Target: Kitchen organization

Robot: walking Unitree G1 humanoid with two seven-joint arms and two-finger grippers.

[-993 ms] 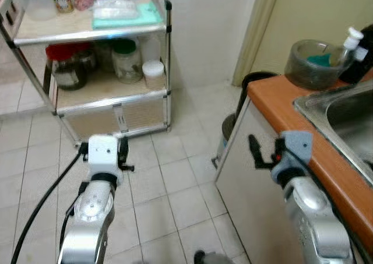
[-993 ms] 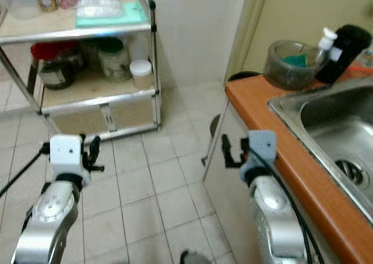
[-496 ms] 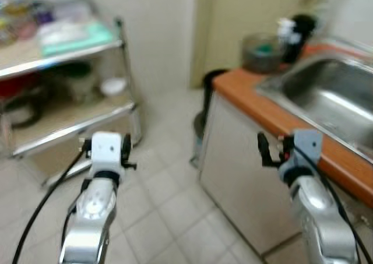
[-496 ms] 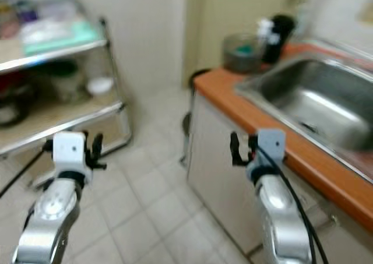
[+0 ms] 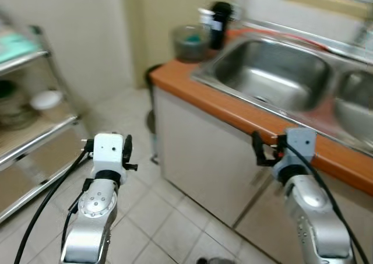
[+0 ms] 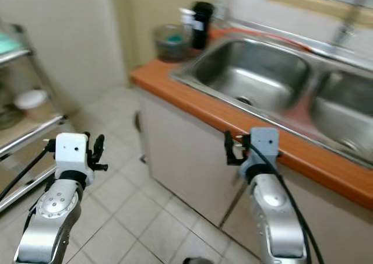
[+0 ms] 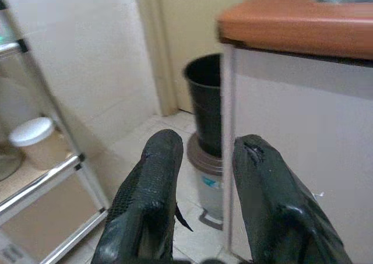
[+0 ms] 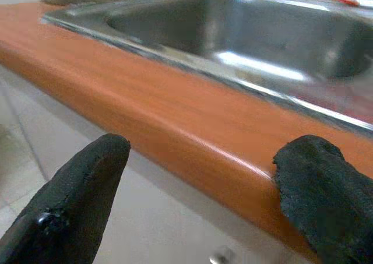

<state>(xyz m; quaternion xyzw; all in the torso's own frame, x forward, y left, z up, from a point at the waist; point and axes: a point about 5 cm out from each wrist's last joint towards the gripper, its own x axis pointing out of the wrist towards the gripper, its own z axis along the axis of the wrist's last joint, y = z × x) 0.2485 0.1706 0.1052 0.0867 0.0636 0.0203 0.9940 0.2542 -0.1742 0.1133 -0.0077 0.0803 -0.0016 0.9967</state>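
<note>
Orange counter edge (image 8: 175, 130) runs slantwise across in front of right gripper (image 8: 198, 188), fingers (image 8: 76, 200) spread wide, nothing between them; edge just beyond the tips, no contact visible. Steel double sink (image 5: 274, 71) sits past that edge, its rim close behind the lip. At the counter's far end beyond the sink: glass bowl (image 5: 189, 41) w/ something teal inside, black bottle (image 5: 220, 24) next to it. White cabinet front (image 5: 204, 153) drops below the edge, under the right gripper's level.

Left gripper (image 7: 201, 159) hangs high over tiled floor (image 5: 145, 217), fingers (image 7: 154, 182) a narrow gap apart, gripping nothing. Ahead of it: black bin (image 7: 207, 101) by the cabinet corner, near the wall. Metal shelf rack (image 5: 35, 141) to its left, white lidded tub (image 7: 32, 138) on a shelf. Open floor between rack and cabinet, either side of left arm. Head views blurred.
</note>
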